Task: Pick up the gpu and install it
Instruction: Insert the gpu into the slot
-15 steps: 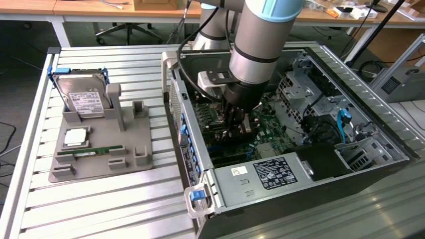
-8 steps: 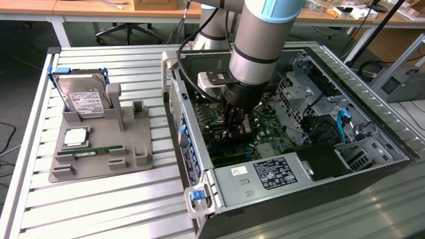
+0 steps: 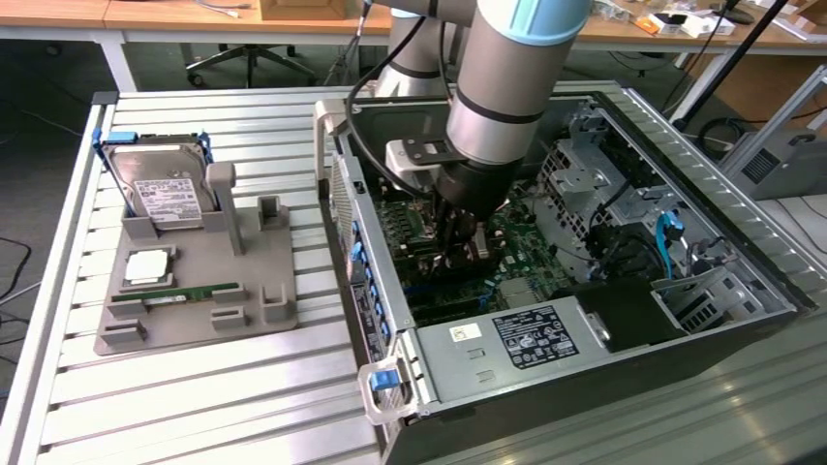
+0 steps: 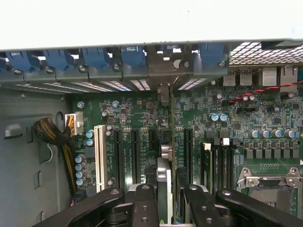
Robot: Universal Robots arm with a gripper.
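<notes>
Slatted metal benching (image 3: pixel 194 387) carries our open computer case (image 3: pixel 723 320) and, toward the exterior view's left, a grey fixture tray (image 3: pixel 194 320) with the hard drive (image 3: pixel 162 189) and RAM stick (image 3: pixel 194 291) in their holders. Our gripper (image 3: pixel 462 254) is down inside the case, clenched on the gpu (image 4: pixel 165 187), which we see edge-on between the fingers (image 4: pixel 144 205), standing upright over the motherboard (image 4: pixel 236 118) with its bracket end toward the rear slot openings (image 4: pixel 161 71). We judge the card is at or just above its slot (image 4: pixel 171 137). To seat it well, we keep it vertical, line the edge connector along the slot, and press straight down evenly, with the bracket meeting its rear opening.
</notes>
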